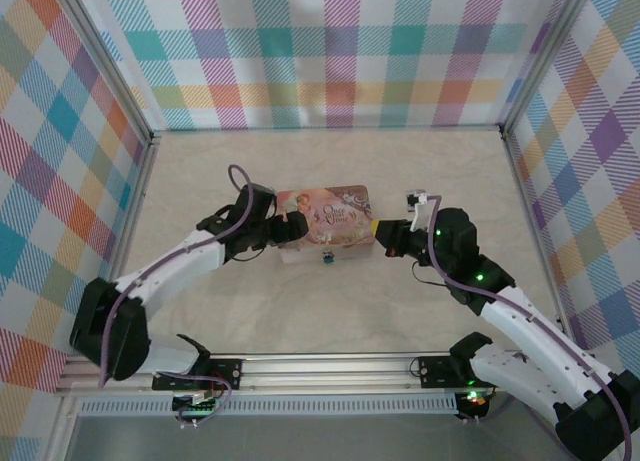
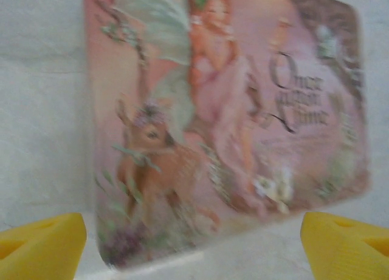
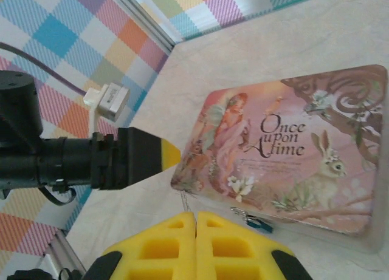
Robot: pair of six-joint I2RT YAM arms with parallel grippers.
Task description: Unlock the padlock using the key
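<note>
Two risks: left pincer [image 2: 194, 246] spread, pink tin [image 2: 243, 110] unsteadied, so padlock [image 3: 260, 223] could shift; right pincer [image 3: 196, 217] pinching apparent key [image 3: 184, 201], which may slip or miss.

The left pincer [image 2: 194, 251] gapes wide before the pink illustrated tin [image 2: 231, 110].

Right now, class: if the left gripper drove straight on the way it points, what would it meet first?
The pink tin. In the left wrist view it lies dead ahead of the left gripper, whose fingers stand wide open. It looks close, though depth is unclear.
</note>
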